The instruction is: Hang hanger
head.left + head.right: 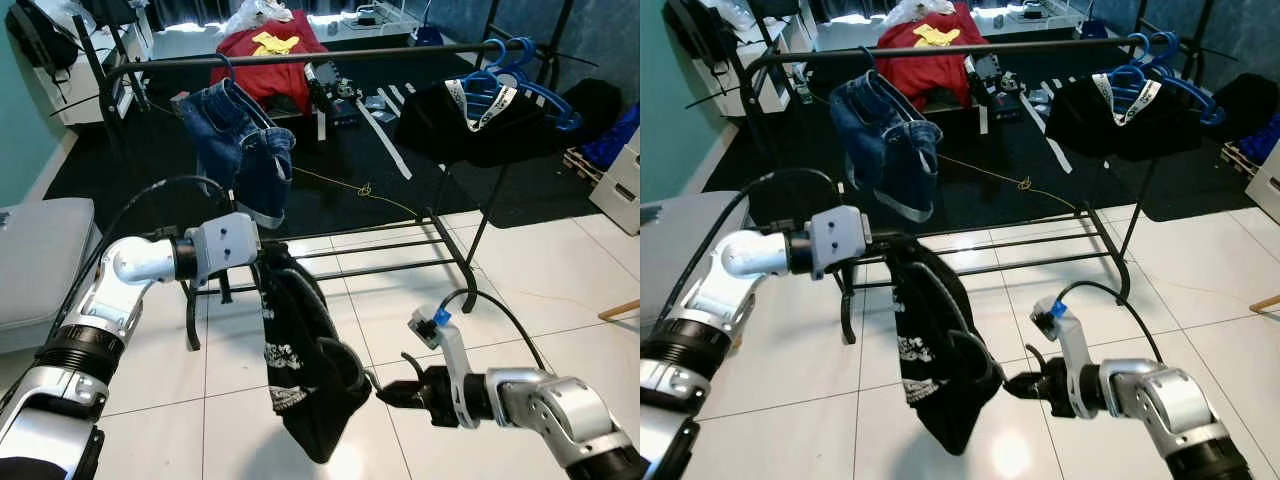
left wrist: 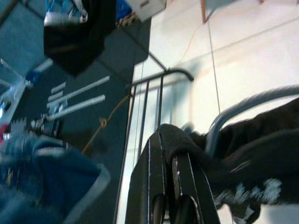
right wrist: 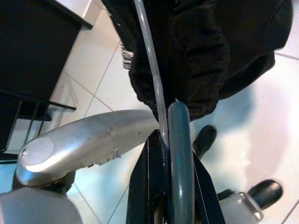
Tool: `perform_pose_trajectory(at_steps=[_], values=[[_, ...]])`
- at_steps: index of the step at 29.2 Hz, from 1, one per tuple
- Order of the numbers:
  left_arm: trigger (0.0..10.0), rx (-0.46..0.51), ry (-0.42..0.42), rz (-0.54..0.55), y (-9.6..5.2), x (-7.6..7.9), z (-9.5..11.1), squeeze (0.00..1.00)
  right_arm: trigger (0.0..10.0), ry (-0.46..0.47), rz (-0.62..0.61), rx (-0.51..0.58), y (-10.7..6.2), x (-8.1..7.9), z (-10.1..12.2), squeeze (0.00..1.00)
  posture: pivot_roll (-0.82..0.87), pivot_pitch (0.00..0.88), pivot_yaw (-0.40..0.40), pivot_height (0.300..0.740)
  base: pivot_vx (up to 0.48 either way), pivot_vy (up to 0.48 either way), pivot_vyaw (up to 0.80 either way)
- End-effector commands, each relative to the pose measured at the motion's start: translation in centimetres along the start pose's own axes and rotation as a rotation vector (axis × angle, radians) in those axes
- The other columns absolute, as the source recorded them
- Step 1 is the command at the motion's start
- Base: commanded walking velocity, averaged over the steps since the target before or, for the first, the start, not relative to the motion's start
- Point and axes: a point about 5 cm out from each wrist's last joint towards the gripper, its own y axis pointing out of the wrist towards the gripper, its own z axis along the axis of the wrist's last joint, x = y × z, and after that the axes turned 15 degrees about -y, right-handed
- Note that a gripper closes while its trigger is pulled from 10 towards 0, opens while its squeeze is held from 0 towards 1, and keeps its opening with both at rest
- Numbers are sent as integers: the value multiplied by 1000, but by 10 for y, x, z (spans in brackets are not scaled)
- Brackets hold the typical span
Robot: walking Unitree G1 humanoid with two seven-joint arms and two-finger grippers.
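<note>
Head view: black garment (image 1: 300, 360) on hanger hangs low, well below rack rail (image 1: 330, 52); left pincer (image 1: 262, 262) clenched on its top.
L wrist: fingers (image 2: 161, 186) pinch cloth, could slip.
R wrist: right pincer (image 3: 170, 154) grasping hanger hook (image 3: 180, 154); hook may twist, miss rail.

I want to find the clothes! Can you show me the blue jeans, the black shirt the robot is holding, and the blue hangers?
blue jeans (image 1: 240, 140), left eye view, middle of the denim.
black shirt (image 1: 300, 370), left eye view, its hanging body.
blue hangers (image 1: 520, 75), left eye view, the hooks at the rail.
</note>
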Motion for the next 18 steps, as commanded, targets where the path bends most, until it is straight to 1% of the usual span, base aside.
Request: perform_pose_trajectory(at_steps=[1,2,3,6,8,12,16,18], values=[[0,-11,39,48,-6,-14,6,0,0,4,20,-8,0,-4,-3,0,17,115,71,740,0,0,0],[0,-11,39,48,-6,-14,6,0,0,4,20,-8,0,-4,-3,0,17,115,71,740,0,0,0],[0,-31,55,111,-10,-25,7,0,0,38,40,-40,1,-7,-16,0,14,119,71,740,0,0,0],[0,-31,55,111,-10,-25,7,0,0,38,40,-40,1,-7,-16,0,14,119,71,740,0,0,0],[0,-36,73,141,-12,-33,10,0,0,64,48,-62,1,-7,-25,0,13,120,73,740,0,0,0],[0,-25,83,142,-10,-34,13,0,0,70,48,-66,1,-7,-27,0,13,120,75,740,0,0,0],[0,-11,85,132,-7,-32,13,0,0,59,44,-50,1,-6,-24,0,13,120,73,740,0,0,0],[0,-19,70,116,-4,-26,8,0,0,0,31,14,1,-5,-9,0,13,121,70,740,0,0,0]])
